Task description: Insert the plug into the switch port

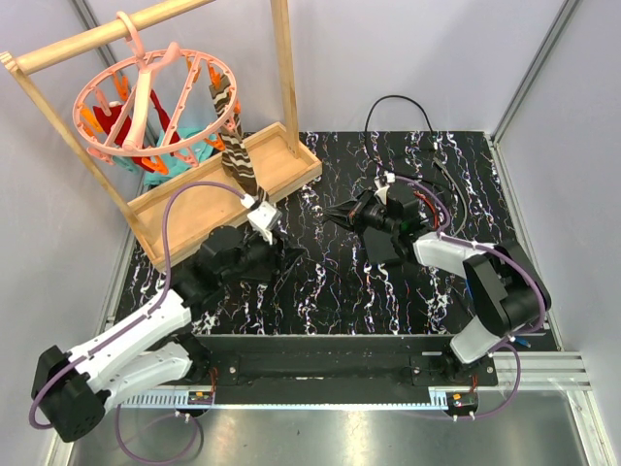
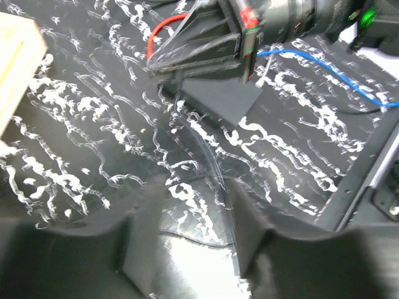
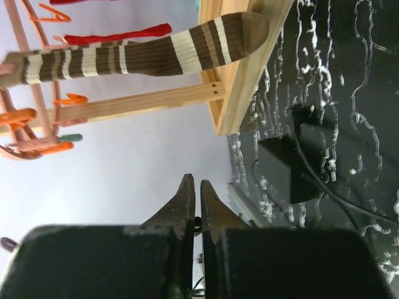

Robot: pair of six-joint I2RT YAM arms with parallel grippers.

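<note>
While the right gripper (image 3: 194, 180) is pinched shut and the left gripper (image 2: 187, 205) is half parted, nothing is seen held. The thin cord (image 3: 330, 190) could be snagged by the left fingers.

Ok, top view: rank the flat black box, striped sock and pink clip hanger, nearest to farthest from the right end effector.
1. flat black box, on the table right beside the right end effector.
2. striped sock, hanging to its left.
3. pink clip hanger, far upper left.
</note>
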